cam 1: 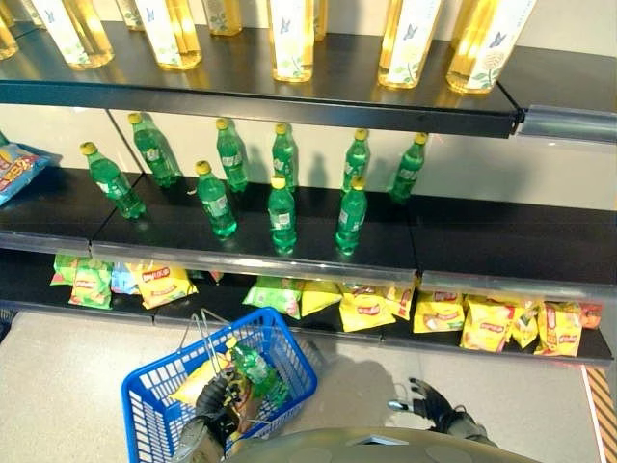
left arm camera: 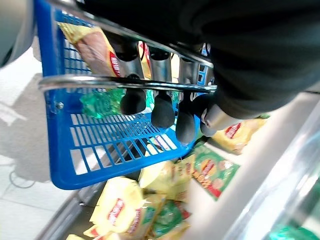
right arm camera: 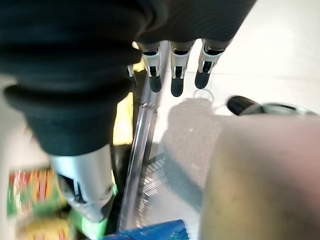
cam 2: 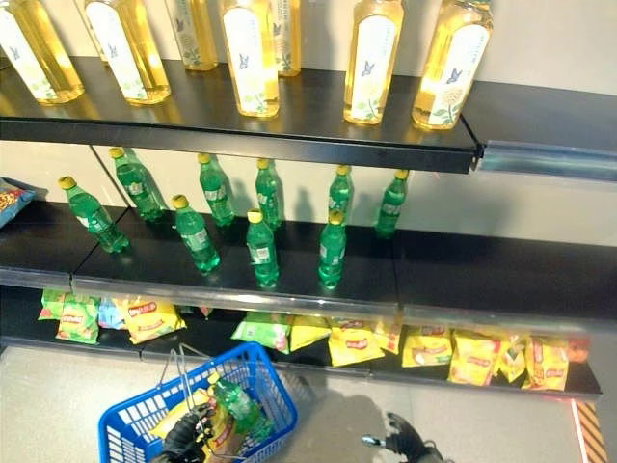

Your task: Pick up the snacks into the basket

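Observation:
A blue wire basket (cam 1: 149, 424) hangs low in front of the shelves, and my left hand (cam 1: 217, 410) is shut on its metal handle (left arm camera: 125, 82); the fingers (left arm camera: 160, 107) curl round the bars. Inside the basket lie a green bottle (cam 1: 255, 368) and a yellow snack pack (cam 1: 198, 384). More yellow snack packs (cam 1: 366, 309) and green snack packs (cam 1: 92, 280) lie along the bottom shelf behind the basket. My right hand (cam 1: 429, 400) hovers to the right of the basket, below the shelf edge, open and holding nothing; its fingers (right arm camera: 175, 75) are straight.
The middle shelf (cam 1: 463, 241) carries several green bottles (cam 1: 281, 217), and the top shelf holds tall yellow bottles (cam 1: 291, 39). A further heap of yellow packs (cam 1: 487, 323) sits at the right of the bottom shelf. Pale floor (cam 1: 58, 386) lies under the basket.

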You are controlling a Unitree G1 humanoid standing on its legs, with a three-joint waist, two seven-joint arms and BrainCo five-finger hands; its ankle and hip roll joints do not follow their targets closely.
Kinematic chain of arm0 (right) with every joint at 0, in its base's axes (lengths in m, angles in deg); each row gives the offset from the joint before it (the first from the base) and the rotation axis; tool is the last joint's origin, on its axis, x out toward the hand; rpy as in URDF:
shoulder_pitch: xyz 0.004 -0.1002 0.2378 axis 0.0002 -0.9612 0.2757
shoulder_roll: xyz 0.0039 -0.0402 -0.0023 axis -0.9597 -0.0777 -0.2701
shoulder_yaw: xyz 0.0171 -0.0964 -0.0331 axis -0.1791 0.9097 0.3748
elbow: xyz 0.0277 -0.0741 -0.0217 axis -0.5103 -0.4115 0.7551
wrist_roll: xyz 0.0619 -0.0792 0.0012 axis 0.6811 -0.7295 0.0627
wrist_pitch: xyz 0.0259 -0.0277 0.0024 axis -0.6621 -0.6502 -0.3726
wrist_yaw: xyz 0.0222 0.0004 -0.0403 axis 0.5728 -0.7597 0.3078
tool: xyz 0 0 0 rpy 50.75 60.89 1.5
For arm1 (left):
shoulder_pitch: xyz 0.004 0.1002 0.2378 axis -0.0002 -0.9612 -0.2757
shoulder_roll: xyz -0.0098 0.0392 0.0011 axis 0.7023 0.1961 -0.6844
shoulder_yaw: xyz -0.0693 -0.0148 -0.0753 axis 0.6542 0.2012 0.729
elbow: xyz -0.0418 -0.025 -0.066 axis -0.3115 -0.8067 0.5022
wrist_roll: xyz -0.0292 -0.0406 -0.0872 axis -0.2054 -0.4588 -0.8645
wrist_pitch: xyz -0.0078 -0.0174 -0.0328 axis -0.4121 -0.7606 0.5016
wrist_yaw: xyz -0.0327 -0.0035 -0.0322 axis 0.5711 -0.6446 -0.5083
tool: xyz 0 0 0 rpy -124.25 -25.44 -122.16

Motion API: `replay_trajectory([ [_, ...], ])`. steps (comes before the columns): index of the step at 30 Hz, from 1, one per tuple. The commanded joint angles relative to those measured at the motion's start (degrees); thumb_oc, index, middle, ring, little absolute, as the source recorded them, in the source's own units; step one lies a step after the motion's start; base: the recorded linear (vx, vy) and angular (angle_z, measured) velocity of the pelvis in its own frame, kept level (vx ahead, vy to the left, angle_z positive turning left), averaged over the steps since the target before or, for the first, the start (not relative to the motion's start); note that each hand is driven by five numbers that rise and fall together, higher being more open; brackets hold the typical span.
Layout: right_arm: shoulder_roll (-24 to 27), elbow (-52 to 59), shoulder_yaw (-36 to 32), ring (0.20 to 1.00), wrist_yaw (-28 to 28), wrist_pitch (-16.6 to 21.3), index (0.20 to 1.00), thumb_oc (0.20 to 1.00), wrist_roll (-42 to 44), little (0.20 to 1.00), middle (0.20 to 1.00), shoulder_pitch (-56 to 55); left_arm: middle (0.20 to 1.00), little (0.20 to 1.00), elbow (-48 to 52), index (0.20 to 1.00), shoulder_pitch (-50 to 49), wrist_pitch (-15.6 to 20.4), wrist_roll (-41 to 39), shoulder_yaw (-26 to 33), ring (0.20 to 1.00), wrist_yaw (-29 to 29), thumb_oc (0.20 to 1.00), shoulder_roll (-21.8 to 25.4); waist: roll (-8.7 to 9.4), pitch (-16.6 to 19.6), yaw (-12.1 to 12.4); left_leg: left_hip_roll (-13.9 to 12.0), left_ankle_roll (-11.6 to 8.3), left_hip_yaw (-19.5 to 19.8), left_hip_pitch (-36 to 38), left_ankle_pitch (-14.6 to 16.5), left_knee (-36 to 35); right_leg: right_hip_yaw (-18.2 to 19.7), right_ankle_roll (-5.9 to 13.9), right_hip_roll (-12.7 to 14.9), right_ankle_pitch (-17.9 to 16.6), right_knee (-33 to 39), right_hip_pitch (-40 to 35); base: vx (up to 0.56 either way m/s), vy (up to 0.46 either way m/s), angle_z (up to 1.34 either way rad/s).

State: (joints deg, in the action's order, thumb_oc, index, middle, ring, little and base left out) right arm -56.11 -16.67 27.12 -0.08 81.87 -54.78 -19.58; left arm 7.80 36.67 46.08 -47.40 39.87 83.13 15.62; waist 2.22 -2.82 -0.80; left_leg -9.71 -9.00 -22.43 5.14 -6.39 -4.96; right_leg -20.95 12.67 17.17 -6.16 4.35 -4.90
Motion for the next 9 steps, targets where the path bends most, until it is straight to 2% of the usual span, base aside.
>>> replay_trajectory([
  [1,-1.4,-2.3,-2.0,1.000,-1.8,2.9,1.000,1.000,7.7,1.000,1.000,5.5,0.200,0.200,2.7,0.200,6.1,5.1,4.2,0.1,0.200,-1.2,0.200,-0.2,-1.20,-0.3,0.4,2.1,3.69,2.8,-1.2,1.3,0.0,-0.2,0.92,0.1,-3.4,-0.5,1.0,0.02,-0.025,-0.07],
  [5,-2.1,-2.9,-1.9,1.000,-3.3,3.6,1.000,1.000,8.2,1.000,1.000,6.3,0.200,0.200,-1.0,0.200,7.3,5.5,5.6,-0.5,0.200,-0.7,0.200,-1.1,-1.57,0.4,-0.3,1.8,3.52,2.4,-0.8,1.5,0.0,0.3,0.54,-0.3,-3.0,-0.3,0.9,0.00,-0.008,0.00],
  [9,-2.6,-1.2,-1.6,1.000,-3.7,4.2,1.000,1.000,9.5,1.000,1.000,5.9,0.200,0.200,0.6,0.200,6.9,6.0,4.3,-1.2,0.200,-0.6,0.200,-1.9,-1.72,0.7,-0.5,1.6,3.50,2.2,-0.4,1.5,0.0,0.8,0.32,-0.6,-2.8,-0.2,0.5,0.01,-0.016,-0.01],
])
